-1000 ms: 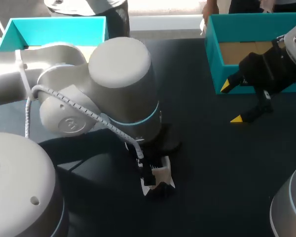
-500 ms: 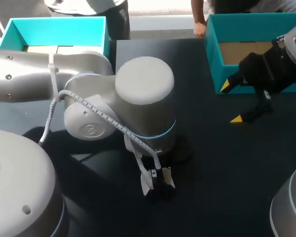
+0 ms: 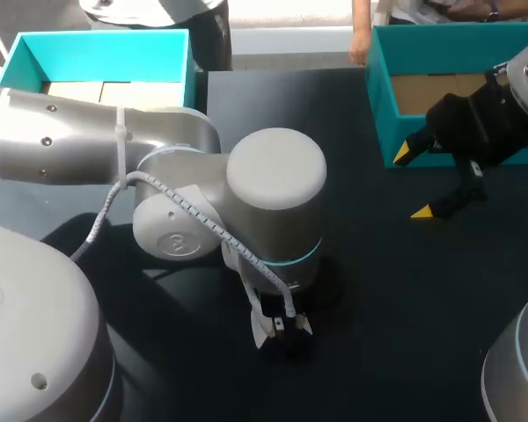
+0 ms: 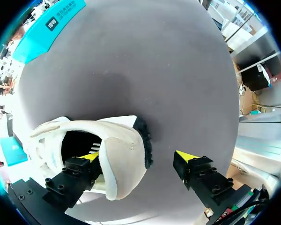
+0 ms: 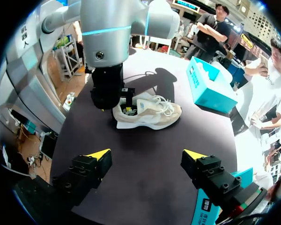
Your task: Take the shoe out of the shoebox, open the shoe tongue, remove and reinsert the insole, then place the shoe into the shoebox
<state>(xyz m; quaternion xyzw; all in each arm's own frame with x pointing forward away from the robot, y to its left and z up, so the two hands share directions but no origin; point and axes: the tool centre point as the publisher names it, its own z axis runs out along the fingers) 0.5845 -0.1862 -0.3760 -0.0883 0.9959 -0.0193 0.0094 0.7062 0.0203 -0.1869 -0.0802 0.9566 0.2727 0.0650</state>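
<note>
left gripper (image 4: pixel 139 157) spread: one finger inside shoe (image 4: pixel 119 140) mouth, other outside heel, likely readying collar pinch. right gripper (image 5: pixel 145 154) spread, well off, giving room.

Work surface: one table (image 3: pixel 378 290) with a dark, matte top.
The top is flat, plain and uniform in tone, with no markings or seams to be seen. It fills most of the head view and extends under both wrist views. Soft shadows lie on it near the middle.
</note>
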